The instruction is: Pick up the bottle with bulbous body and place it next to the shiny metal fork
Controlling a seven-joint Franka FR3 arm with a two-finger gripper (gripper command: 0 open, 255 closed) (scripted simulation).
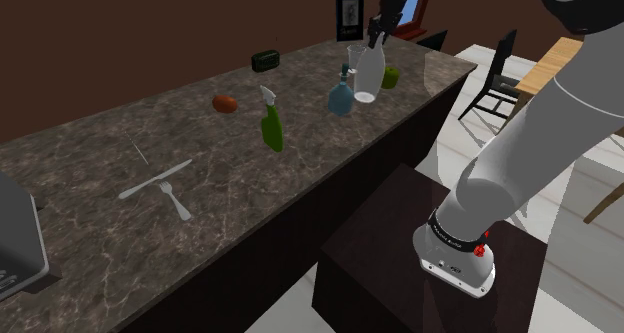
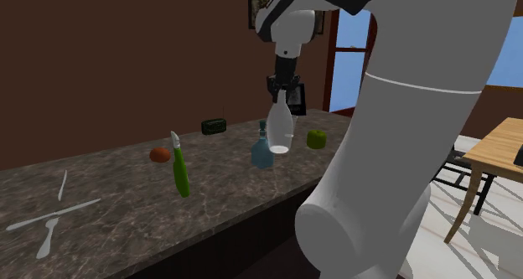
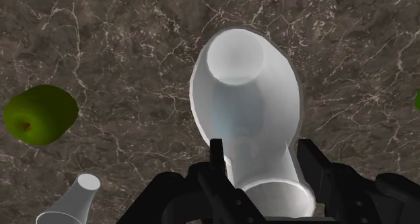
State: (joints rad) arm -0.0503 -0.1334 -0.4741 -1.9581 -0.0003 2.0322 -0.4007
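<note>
Gripper (image 3: pixel 264 157): the two black fingers (image 3: pixel 217 163) are clamped on the neck of the white bulbous bottle (image 3: pixel 246 101). We see the bottle hanging body-down from the hand. In the second exterior view its base shows from beneath, so we read it as clear of the dark marble counter (image 1: pixel 90 166). We cannot tell whether anything is in it.

Near the hand:
- A blue glass bottle (image 2: pixel 262 152) stands upright just beside the held bottle's body, lower than the gripper (image 2: pixel 283 95). Contents not discernible.
- A green apple (image 3: pixel 40 114) lies on the counter to one side, below the hand.
- A pale cone-shaped vessel (image 3: pixel 77 199) sits close under the gripper; we cannot tell what it holds.

Farther from the hand along the counter:
- A green spray bottle (image 1: pixel 271 124), upright.
- A reddish-brown round item (image 1: pixel 225 103).
- A small dark box (image 1: pixel 265 59).

Well apart from the hand, at the counter's other end, the metal fork (image 1: pixel 175 201) lies flat beside a knife (image 1: pixel 155 179). The held bottle (image 1: pixel 368 76) is far from both.
</note>
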